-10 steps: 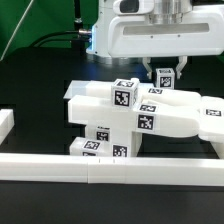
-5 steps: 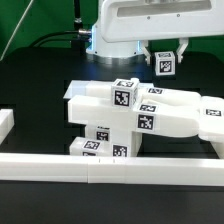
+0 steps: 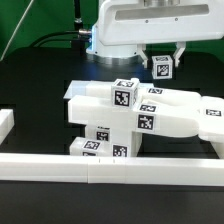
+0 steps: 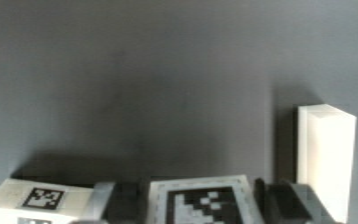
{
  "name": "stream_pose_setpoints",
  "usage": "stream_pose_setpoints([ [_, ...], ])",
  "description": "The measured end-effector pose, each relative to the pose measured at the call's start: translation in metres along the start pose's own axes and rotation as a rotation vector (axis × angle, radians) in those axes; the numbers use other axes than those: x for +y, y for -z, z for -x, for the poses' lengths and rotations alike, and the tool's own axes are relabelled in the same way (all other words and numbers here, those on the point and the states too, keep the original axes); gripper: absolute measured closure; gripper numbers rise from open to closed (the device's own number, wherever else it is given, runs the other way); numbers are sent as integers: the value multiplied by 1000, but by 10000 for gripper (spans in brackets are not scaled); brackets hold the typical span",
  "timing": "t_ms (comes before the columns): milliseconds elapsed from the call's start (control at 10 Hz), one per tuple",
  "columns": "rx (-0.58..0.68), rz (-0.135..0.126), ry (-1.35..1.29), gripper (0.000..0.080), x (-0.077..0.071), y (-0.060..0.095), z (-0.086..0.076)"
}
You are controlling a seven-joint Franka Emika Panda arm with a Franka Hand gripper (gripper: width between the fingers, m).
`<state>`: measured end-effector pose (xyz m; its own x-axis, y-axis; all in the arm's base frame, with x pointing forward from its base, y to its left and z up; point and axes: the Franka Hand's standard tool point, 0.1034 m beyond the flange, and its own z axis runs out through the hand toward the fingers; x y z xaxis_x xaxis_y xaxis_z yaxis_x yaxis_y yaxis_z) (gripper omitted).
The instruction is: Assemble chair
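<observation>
Exterior view: the fingers are closed on a small white block, held in the air above the chair. The block carries a black-and-white square tag; no readable writing appears on it. The part-built chair, made of white tagged pieces, stands on the black worktop behind a long white rail. Wrist view: the tagged block sits between the fingers, with an upright white piece near it.
</observation>
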<state>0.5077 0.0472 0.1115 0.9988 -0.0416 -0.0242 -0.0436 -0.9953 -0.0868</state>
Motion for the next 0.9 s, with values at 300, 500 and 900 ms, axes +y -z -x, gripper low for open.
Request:
stream_pose_setpoints([
  [300,-9,-12,19,518,20,25,-27],
  [500,-17,-12,15,518,22,24,-34],
  [900,-12,-8,61,518,28,24,-40],
])
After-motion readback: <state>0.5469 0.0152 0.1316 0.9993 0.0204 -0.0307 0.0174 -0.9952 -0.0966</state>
